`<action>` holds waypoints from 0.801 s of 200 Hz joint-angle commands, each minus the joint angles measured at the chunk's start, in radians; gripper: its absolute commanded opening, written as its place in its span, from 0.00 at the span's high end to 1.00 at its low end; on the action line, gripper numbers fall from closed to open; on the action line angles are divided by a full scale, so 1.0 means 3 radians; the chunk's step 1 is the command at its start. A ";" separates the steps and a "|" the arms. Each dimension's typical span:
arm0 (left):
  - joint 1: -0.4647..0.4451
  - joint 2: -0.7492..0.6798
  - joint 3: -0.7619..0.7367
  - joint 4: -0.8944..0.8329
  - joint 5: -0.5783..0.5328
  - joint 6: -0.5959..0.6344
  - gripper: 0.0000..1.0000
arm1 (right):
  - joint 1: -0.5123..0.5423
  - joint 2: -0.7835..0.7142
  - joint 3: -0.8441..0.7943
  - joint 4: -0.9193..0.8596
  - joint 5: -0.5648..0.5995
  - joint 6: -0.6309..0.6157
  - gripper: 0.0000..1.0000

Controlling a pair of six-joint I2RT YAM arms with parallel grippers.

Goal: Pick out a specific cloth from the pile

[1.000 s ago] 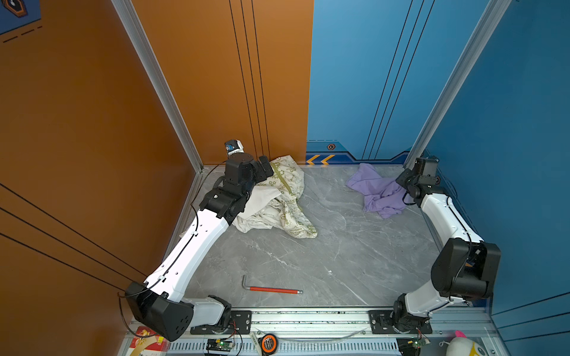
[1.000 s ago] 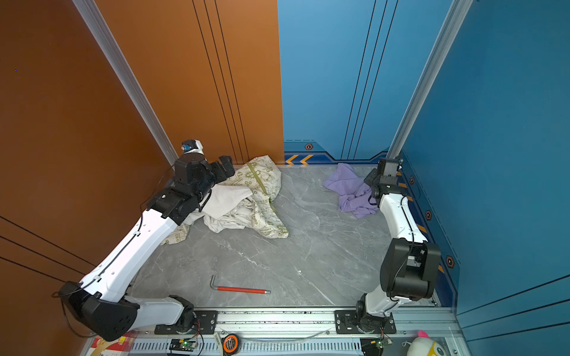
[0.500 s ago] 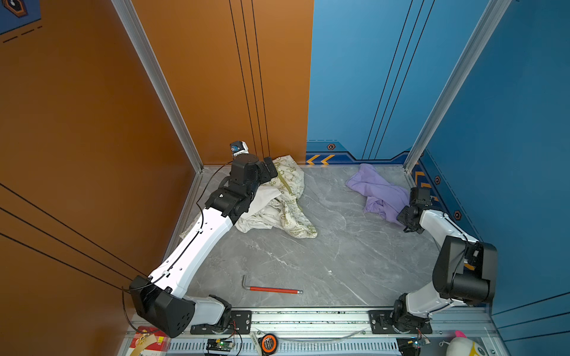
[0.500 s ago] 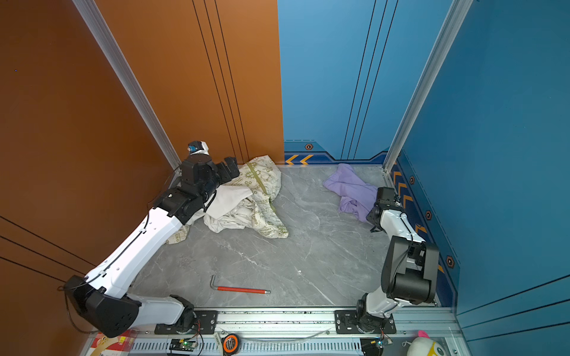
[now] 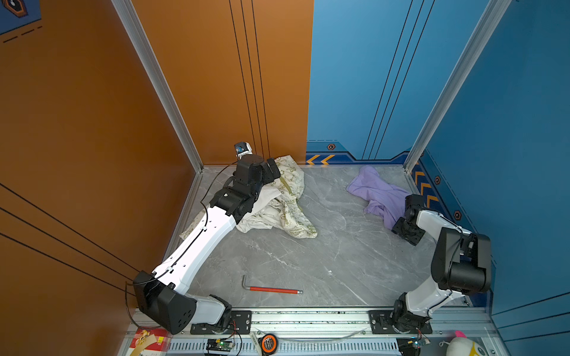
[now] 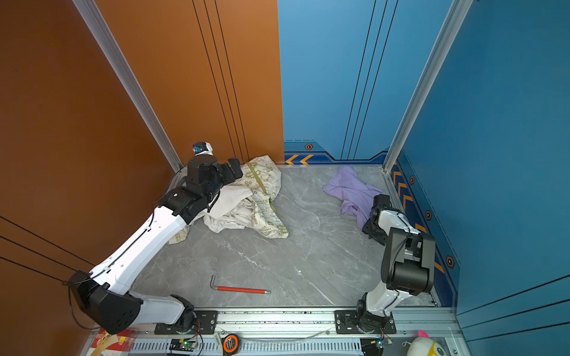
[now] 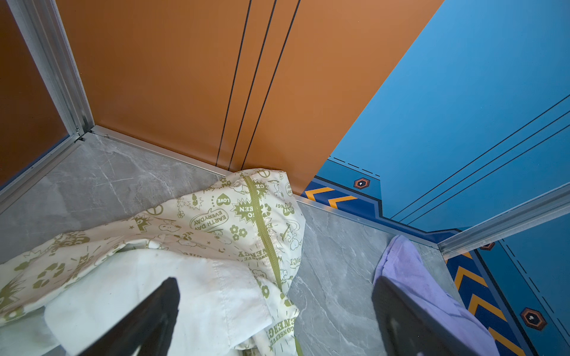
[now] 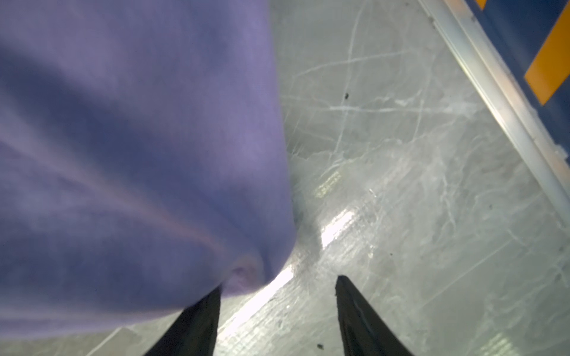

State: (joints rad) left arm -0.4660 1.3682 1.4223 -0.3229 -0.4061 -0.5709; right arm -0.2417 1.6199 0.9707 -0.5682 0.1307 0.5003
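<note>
The lavender cloth (image 5: pixel 379 194) (image 6: pixel 354 192) lies crumpled on the grey floor near the back right corner, apart from the pile. My right gripper (image 5: pixel 411 200) (image 6: pixel 381 200) sits low at the cloth's right front edge. In the right wrist view it (image 8: pixel 277 282) is open, with bare floor between the jaws and the cloth (image 8: pixel 138 154) draped over one fingertip. The pile (image 5: pixel 283 203) (image 6: pixel 256 200), a cream cloth with olive print and a white cloth, lies at the back left. My left gripper (image 5: pixel 273 168) (image 6: pixel 233 169) (image 7: pixel 274 282) hovers wide open over the pile (image 7: pixel 216 231), holding nothing.
A red-handled hex key (image 5: pixel 271 288) (image 6: pixel 239 288) lies near the front of the floor. Orange and blue walls close in the back and sides. An aluminium rail (image 5: pixel 308 317) with both arm bases runs along the front, and a tape measure (image 5: pixel 267 342) lies below it.
My right gripper has moved from the back right corner toward the front along the lavender cloth's edge and has opened. The left gripper has shifted slightly to the right over the pile.
</note>
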 commanded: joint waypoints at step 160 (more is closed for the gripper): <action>0.0058 -0.0355 -0.0321 0.0139 -0.0191 0.0234 0.02 | 0.0794 0.0601 0.1878 0.0151 -0.0465 -0.0487 0.00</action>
State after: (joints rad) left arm -0.4587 1.3056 1.3495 -0.2962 -0.4423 -0.5125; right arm -0.0219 1.6836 1.4319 -0.4179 0.0532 0.4179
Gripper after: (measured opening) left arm 0.982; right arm 0.999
